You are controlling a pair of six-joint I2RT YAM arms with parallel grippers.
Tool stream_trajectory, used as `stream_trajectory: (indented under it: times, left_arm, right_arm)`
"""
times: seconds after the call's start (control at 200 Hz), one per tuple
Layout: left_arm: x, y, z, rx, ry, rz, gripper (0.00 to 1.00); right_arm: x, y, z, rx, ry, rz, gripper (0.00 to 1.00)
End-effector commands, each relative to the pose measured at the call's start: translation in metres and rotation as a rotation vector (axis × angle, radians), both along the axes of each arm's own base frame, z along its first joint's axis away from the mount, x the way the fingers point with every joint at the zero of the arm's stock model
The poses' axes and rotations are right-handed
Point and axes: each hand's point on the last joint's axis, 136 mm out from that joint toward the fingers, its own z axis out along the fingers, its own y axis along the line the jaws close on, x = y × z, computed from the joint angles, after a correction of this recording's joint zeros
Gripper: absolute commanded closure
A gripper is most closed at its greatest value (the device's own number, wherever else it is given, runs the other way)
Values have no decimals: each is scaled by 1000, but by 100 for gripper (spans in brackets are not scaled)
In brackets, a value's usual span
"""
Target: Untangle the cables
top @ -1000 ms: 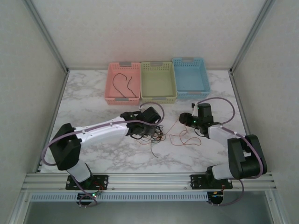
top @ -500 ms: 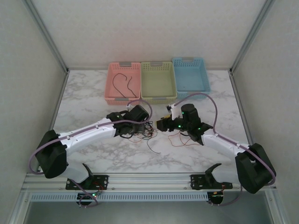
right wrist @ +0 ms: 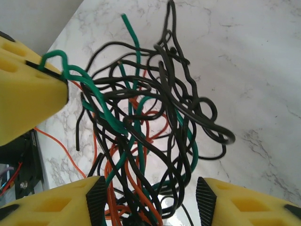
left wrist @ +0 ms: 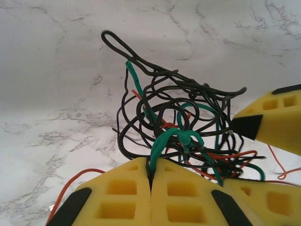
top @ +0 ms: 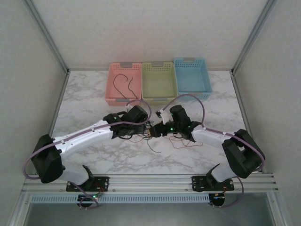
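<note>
Left end effector (left wrist: 151, 172) pressed together, pinching green cable (left wrist: 161, 145); cables (left wrist: 174, 117) bunched just ahead. Right end effector (right wrist: 150, 200) spread, straddling bunch. One black cable (top: 128, 85) seemingly in pink basket (top: 109, 84); bulk knotted.

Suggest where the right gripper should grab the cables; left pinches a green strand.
Take the black loop bulging out of the cables on the side away from the left gripper. It stands clear of the knot, so the open right gripper could likely close on it alone, coming from that side.
</note>
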Motion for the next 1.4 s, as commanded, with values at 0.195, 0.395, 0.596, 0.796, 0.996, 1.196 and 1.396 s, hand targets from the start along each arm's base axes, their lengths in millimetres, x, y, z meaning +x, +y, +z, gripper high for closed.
stream_trajectory:
  times: [0.195, 0.395, 0.596, 0.796, 0.996, 1.196, 1.396]
  left_arm:
    - [4, 20, 14, 3, -49, 34, 100]
    - [3, 24, 12, 30, -53, 8, 100]
    - [0, 26, 15, 22, -61, -14, 100]
    - [-4, 18, 17, -23, -60, -59, 100]
    - [-7, 20, 25, -31, -73, -78, 100]
    - [-12, 20, 30, -54, -74, -99, 100]
    - [-15, 18, 29, -65, -63, -115, 100]
  right_arm:
    - [-8, 16, 7, 49, 47, 90, 65]
    - [-5, 12, 29, 64, -42, 79, 44]
    - [7, -6, 57, 44, -181, 18, 39]
    - [27, -13, 65, 8, -213, -44, 39]
    - [36, -5, 62, 13, -189, -24, 40]
    - [29, 6, 52, 40, -136, 53, 41]
    - [17, 11, 47, 72, -91, 121, 43]
